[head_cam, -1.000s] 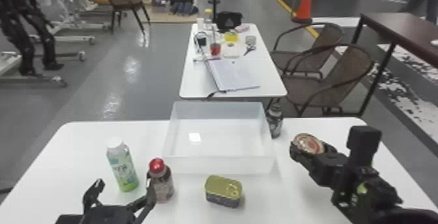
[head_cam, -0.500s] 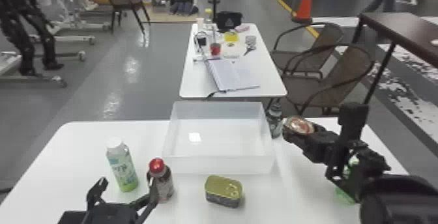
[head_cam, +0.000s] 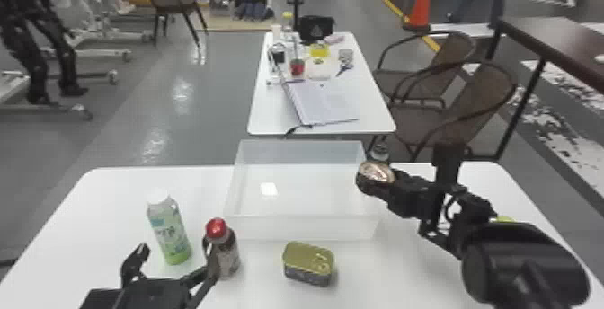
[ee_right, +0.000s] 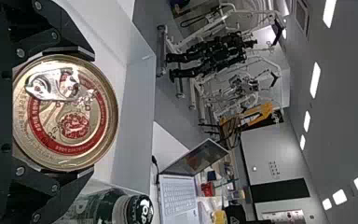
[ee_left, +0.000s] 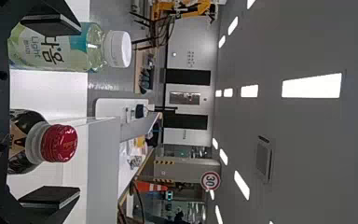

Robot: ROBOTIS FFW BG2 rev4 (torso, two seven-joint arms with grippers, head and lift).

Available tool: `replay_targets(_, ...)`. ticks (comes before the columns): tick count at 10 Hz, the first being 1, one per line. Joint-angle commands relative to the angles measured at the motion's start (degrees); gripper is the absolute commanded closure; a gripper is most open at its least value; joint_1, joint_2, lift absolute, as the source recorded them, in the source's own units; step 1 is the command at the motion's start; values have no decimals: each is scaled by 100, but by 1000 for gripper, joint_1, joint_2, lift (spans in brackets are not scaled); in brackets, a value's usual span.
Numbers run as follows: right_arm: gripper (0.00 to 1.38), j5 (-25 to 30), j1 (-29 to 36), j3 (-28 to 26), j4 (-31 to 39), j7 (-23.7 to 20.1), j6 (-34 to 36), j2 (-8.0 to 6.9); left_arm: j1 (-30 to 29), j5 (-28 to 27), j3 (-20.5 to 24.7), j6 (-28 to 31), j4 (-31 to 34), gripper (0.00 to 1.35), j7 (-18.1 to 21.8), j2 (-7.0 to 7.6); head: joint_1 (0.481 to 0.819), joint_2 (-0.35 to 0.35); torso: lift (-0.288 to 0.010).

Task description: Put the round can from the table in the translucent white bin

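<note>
Carrying stage: right fingers point(ee_right: 77, 52) pinch the round can point(head_cam: 376, 173) by the bin's point(head_cam: 305, 227) right side; next, shift inward, then release. Left fingers point(ee_left: 51, 21) are spread.

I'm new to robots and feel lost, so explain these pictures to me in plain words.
This is a robot with two black arms. One picture looks forward and down from its head. The other two come from cameras on its wrists, so the room appears turned on its side.

The left arm has its jaws spread, holding nothing. The right arm has its jaws closed on a round, gold-topped metal can, near the right wall of a translucent white rectangular bin.

On the white table in front of the robot are a plastic bottle with a white cap and green label, a dark bottle with a red cap and a rectangular metal tin with a gold lid.
</note>
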State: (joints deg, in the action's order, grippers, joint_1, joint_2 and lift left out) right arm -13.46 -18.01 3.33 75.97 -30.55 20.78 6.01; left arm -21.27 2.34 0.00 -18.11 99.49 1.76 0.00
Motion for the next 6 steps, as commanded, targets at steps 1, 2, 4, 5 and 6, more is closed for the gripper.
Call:
replay_targets(1, 746, 10, -440, 36, -460, -74, -188, -12, 9, 4, 0, 0, -17, 98, 9, -15, 549, 0, -100)
replay_targets(2, 746, 1, -739, 97, -777, -215, -276, 5, 18, 12, 0, 0, -26, 98, 18, -15, 549, 0, -100)
replay_targets(4, 748, -122, -1126, 431, -1427, -426, -426, 40, 79, 30, -9, 0, -70, 98, 70, -15, 549, 0, -100)
replay_targets(5, 746, -201, -1170, 519, -1577, -426, -461, 40, 106, 39, -18, -8, -87, 98, 88, -15, 549, 0, -100)
replay_targets(6, 748, -315, -1170, 607, -1709, -426, -514, 23, 114, 56, -26, -8, -105, 98, 88, -15, 549, 0, -100)
